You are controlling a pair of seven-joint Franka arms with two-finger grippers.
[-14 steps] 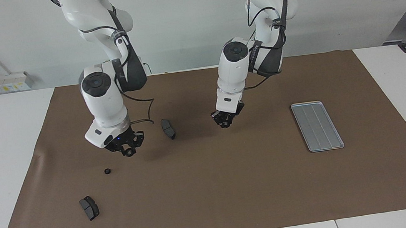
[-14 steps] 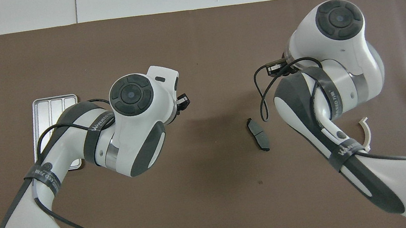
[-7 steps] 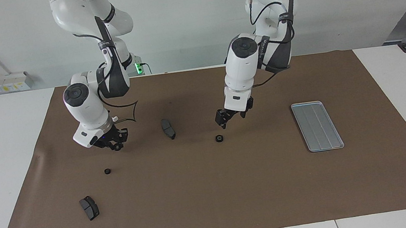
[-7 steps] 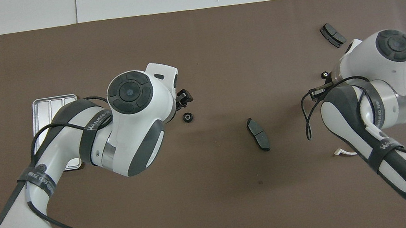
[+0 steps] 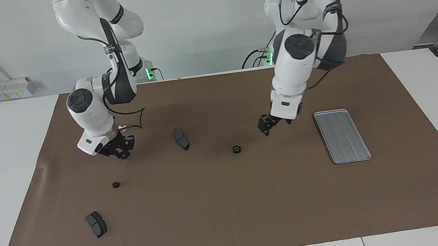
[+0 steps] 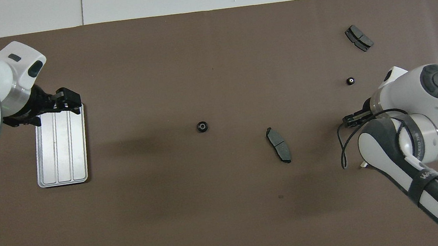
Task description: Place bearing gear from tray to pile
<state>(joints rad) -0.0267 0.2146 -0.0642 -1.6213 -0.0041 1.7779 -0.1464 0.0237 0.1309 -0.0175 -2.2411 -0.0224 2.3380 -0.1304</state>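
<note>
Overhead view shows the left gripper [image 6: 66,102] open and empty over the tray's [image 6: 62,162] rim; facing view shows it raised. One bearing gear [image 5: 237,149] lies mid-mat. Whether the right gripper [image 5: 122,149] is open or closed, I cannot tell.

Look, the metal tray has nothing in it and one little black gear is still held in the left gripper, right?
Not quite. The tray has nothing in it, but the left gripper holds nothing. The facing view shows that little black gear lying on the brown mat, between the tray and a dark brake pad, with the gripper up in the air beside the tray.
</note>
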